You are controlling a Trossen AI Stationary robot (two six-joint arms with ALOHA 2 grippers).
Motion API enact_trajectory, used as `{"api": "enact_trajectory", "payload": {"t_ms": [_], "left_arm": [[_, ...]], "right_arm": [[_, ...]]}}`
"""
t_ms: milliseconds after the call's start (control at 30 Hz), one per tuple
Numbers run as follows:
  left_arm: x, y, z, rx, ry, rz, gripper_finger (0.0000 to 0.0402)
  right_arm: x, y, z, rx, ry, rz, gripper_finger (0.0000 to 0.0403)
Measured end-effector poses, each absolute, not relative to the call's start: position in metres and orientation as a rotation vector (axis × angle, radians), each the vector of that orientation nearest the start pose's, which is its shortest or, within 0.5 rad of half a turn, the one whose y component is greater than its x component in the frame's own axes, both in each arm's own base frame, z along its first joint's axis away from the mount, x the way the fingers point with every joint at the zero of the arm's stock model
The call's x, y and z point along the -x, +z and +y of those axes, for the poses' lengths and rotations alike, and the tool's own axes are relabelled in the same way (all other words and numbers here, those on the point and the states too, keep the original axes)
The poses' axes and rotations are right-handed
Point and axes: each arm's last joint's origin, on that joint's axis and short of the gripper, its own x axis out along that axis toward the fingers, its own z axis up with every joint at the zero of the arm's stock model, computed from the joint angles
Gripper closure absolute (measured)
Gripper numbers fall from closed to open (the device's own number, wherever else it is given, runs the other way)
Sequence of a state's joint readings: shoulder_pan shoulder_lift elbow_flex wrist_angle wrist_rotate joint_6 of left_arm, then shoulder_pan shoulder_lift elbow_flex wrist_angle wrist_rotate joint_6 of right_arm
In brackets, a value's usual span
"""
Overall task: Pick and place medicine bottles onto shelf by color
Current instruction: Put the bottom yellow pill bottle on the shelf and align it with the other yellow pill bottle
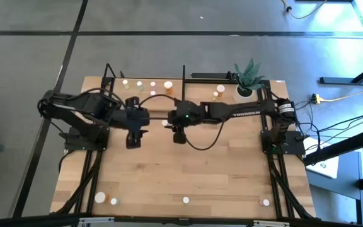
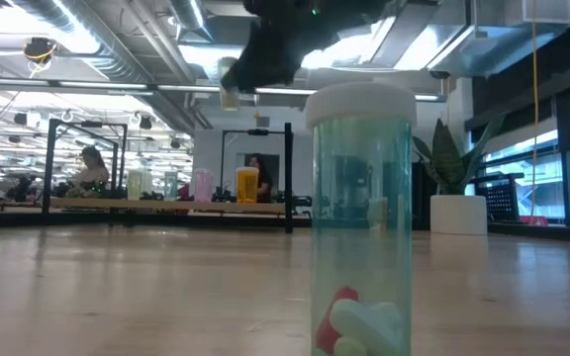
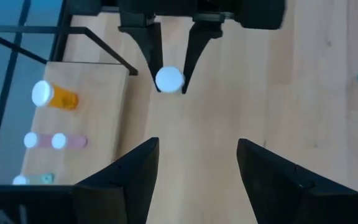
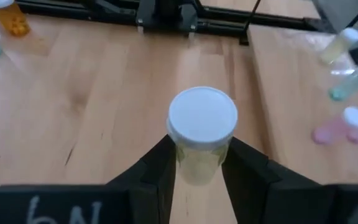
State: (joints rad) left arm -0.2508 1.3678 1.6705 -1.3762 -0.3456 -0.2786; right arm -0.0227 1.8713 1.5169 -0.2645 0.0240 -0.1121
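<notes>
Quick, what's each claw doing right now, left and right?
Left claw: open, holding nothing, above the table.
Right claw: closed on a white-capped medicine bottle with a pale yellowish body, held upright.

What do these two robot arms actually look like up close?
Both arms are dark, jointed and slim. The right arm carries pale lettering along one link, a small green light near its wrist, and a black cable looping below. Each ends in a tool with two dark, tapering fingers.
</notes>
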Motion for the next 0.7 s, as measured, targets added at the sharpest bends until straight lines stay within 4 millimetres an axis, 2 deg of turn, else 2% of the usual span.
{"api": "enact_trajectory", "payload": {"t_ms": [167,300,533,700], "left_arm": [[-0.235,0.398,-0.039,-0.089,0.219,0.984,0.0192],[-0.246,0.391,-0.029,-0.072,0.134,0.961,0.0192],[-0.253,0.392,-0.007,-0.079,0.154,0.921,0.0192],[-0.255,0.392,0.004,-0.015,0.076,0.915,0.0192]], "right_arm": [[-0.430,0.284,-0.010,0.151,0.000,0.595,0.0283],[-0.431,0.291,-0.010,0.167,0.004,0.576,0.0283],[-0.432,0.292,-0.005,0.213,0.019,0.570,0.0283],[-0.432,0.292,-0.002,0.218,0.027,0.566,0.0283]]}}
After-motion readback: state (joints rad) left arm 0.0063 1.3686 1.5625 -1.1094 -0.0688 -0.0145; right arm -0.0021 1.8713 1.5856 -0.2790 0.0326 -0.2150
